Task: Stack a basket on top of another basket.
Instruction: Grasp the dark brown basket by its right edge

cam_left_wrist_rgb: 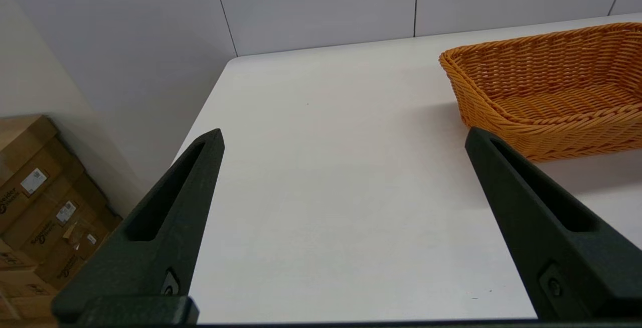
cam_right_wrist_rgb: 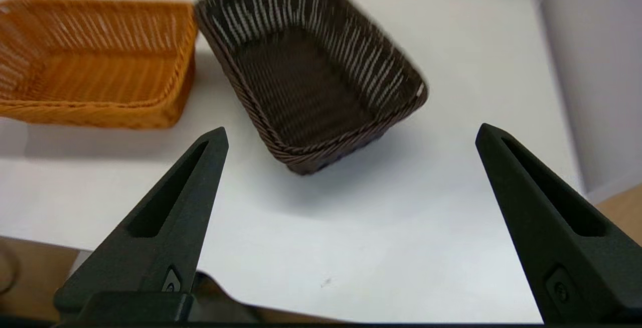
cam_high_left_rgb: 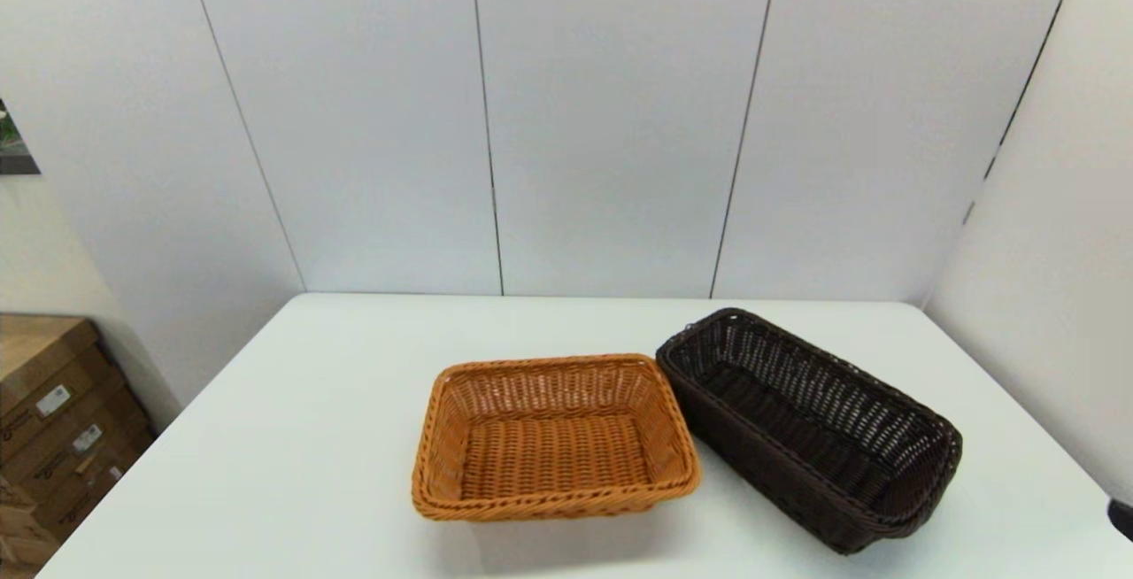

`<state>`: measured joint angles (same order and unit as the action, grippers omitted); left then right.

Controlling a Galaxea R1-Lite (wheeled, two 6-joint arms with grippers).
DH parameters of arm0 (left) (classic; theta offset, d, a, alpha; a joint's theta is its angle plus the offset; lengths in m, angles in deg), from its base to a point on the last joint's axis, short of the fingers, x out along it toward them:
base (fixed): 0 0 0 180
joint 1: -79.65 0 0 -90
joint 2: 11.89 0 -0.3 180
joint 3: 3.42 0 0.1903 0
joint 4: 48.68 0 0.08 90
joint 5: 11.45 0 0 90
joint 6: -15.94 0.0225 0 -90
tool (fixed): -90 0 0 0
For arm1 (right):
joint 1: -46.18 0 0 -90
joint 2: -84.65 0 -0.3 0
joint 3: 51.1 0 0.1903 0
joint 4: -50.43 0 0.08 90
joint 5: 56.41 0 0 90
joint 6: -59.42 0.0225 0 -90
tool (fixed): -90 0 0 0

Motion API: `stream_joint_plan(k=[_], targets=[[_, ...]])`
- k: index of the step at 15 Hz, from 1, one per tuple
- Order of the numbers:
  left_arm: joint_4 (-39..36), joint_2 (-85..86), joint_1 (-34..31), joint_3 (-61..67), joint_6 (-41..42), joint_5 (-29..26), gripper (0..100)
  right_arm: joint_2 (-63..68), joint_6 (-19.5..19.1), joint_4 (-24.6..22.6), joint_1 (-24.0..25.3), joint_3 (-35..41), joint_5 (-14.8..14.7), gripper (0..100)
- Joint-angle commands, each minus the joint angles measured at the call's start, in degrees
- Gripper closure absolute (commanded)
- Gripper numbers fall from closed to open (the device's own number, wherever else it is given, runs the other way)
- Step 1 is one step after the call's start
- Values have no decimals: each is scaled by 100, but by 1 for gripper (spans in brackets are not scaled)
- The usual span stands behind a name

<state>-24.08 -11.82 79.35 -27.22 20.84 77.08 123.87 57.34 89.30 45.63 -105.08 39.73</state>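
Dark brown basket resting on the white table, just right of the orange-tan basket. Right gripper, fingers spread wide and empty, hovers above the table's near edge, the dark basket ahead of it. Left gripper, likewise wide open and empty, hangs left of the orange-tan basket.

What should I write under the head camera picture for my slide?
An orange-tan basket and a dark brown basket sit side by side on the white table.
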Motion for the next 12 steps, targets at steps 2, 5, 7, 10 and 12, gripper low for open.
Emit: stream_joint_plan(k=[2,5,7,10,12], targets=[[0,-7,3,0,2,-2,0,2872,217,5,-244,-876,1,0],[0,-7,3,0,2,-2,0,3830,692,40,-288,-1254,-193,0],[0,-7,3,0,2,-2,0,4287,885,40,-297,-1325,-386,0],[0,-7,3,0,2,-2,0,4911,1527,49,-253,-1351,-421,0],[0,-7,3,0,2,-2,0,5333,2037,40,-218,-1360,-430,0]])
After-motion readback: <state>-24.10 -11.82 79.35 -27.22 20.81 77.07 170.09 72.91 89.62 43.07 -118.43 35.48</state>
